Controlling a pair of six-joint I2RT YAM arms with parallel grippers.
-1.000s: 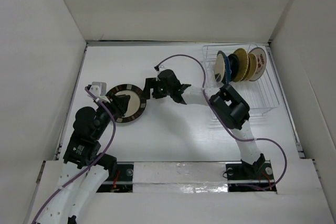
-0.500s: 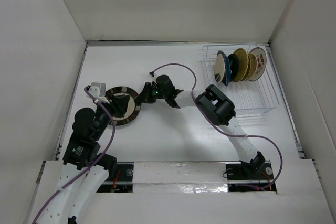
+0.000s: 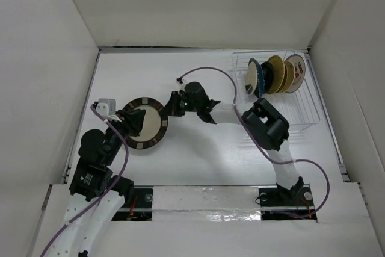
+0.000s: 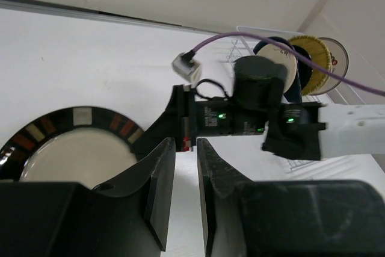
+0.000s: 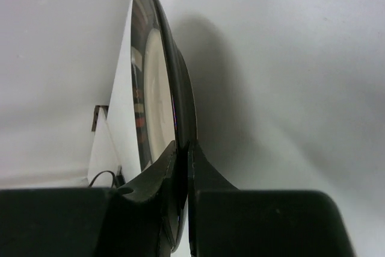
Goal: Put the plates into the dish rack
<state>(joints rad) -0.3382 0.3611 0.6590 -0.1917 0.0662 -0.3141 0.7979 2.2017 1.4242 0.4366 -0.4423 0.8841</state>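
Seen from above: dark-rimmed plate (image 3: pixel 147 129) far left of the dish rack (image 3: pixel 302 108), rim pinched by right gripper (image 3: pixel 168 111). From left wrist: left gripper (image 4: pixel 186 148) slightly apart, nothing between. From right wrist: clamped on thin rim only; could pivot or slip during transport.

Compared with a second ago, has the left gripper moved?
Yes, slightly. The left gripper has risen a little, staying in about the same place in the overhead view.
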